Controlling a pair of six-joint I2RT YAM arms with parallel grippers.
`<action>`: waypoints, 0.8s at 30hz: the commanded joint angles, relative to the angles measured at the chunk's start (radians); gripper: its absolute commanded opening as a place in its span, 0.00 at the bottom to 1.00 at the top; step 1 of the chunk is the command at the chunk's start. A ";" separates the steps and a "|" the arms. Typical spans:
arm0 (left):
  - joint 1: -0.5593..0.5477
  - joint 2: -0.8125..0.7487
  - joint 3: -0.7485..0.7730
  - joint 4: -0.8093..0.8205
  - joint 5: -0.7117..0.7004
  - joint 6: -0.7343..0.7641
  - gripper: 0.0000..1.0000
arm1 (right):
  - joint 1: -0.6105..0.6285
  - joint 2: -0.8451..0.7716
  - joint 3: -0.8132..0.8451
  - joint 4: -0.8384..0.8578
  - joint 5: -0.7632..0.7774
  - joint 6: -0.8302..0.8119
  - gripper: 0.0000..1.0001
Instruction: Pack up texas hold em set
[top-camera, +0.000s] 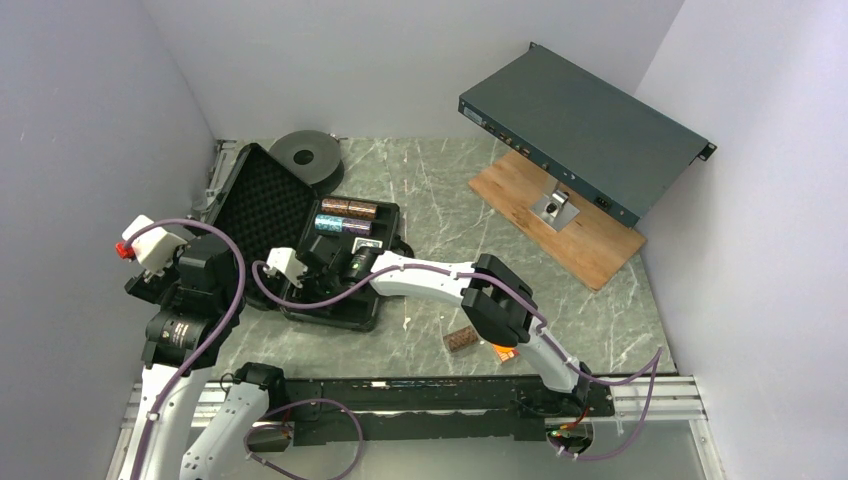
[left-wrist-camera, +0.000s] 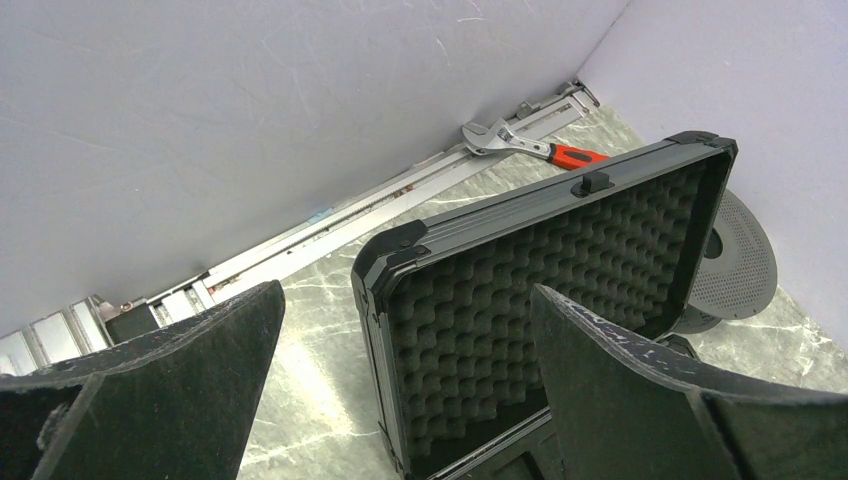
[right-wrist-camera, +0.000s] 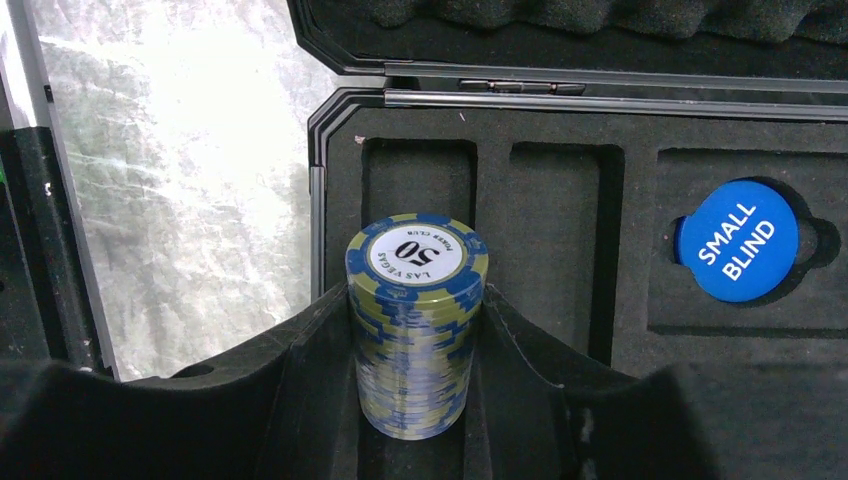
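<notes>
Over the open briefcase (top-camera: 262, 205) at the back-left corner of the desk (top-camera: 450, 200), the right gripper (right-wrist-camera: 416, 350) holds a green-and-blue chip stack (right-wrist-camera: 417, 258), its jaws about half closed on the stack's curved sides, just above the foam tray (right-wrist-camera: 640, 350). The likeliest trouble from here lies in the grip itself: the chips are loose discs squeezed edge-on, so a tilt, a knock against a slot wall or an early release could let the column shear and scatter over the foam or onto the desk. Two narrow slots (right-wrist-camera: 417, 185) beyond the stack stand empty, and a stack lowered off-centre could catch on the divider between them. The lid (left-wrist-camera: 560, 270), lined with egg-crate foam, is swung open toward the desk's left edge; whether it rests on anything cannot be told, and a bump from either arm might swing it. The left gripper (left-wrist-camera: 410, 385) hangs beside that lid, spread as wide as it goes and holding nothing. Inside the tray, a blue SMALL BLIND disc (right-wrist-camera: 737, 240) sits in its round recess. A brown chip row (top-camera: 348, 208) and a bluish-purple chip row (top-camera: 343, 226) lie on their sides along the tray's far edge, just beside each other. One more brown stack (top-camera: 462, 340) lies outside the case, near the desk's front edge beneath the right arm, not yet packed.
</notes>
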 joint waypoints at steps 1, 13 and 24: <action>-0.004 0.002 -0.001 0.027 -0.019 0.008 1.00 | -0.002 -0.041 0.042 0.069 0.002 0.012 0.54; -0.004 0.001 -0.002 0.021 -0.037 0.000 1.00 | -0.003 -0.136 -0.048 0.130 0.052 0.061 0.69; -0.004 -0.006 -0.016 0.041 -0.029 0.017 1.00 | -0.010 -0.249 -0.266 0.187 0.102 0.162 0.46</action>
